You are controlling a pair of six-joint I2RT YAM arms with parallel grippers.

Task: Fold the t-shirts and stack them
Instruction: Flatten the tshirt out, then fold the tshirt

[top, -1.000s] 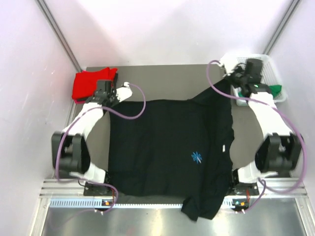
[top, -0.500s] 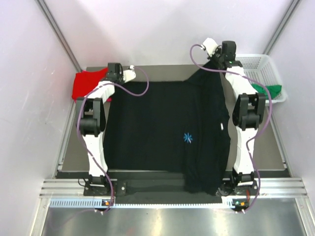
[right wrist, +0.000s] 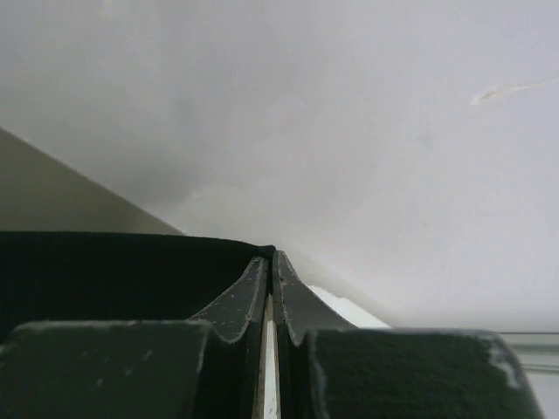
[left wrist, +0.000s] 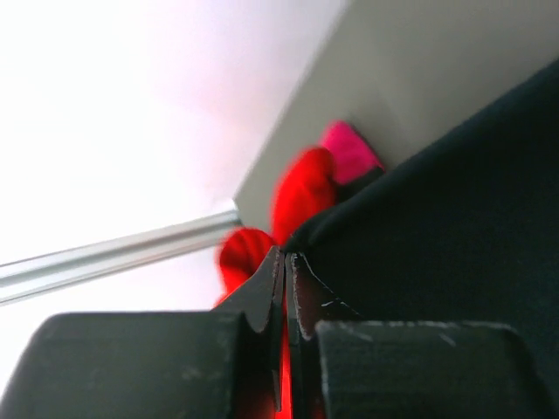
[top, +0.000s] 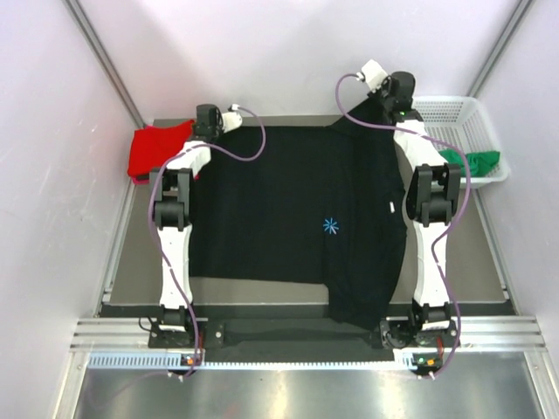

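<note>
The black t-shirt (top: 297, 218) with a small blue mark lies spread across the grey table, its near right part hanging over the front edge. My left gripper (top: 210, 122) is shut on its far left corner (left wrist: 410, 236). My right gripper (top: 390, 90) is shut on its far right corner (right wrist: 131, 271), held slightly raised. The red t-shirt (top: 155, 148) lies folded at the far left; it also shows in the left wrist view (left wrist: 297, 188) with the pink t-shirt (left wrist: 349, 148) beside it. The green t-shirt (top: 476, 160) lies in the basket.
A white mesh basket (top: 454, 113) stands at the table's far right corner. White walls enclose the table on three sides. A metal rail (top: 306, 345) runs along the near edge by the arm bases.
Both arms have stretched towards the far edge, pulling the black t-shirt's far corners back and spreading it flatter. Less of the shirt hangs over the front edge.
</note>
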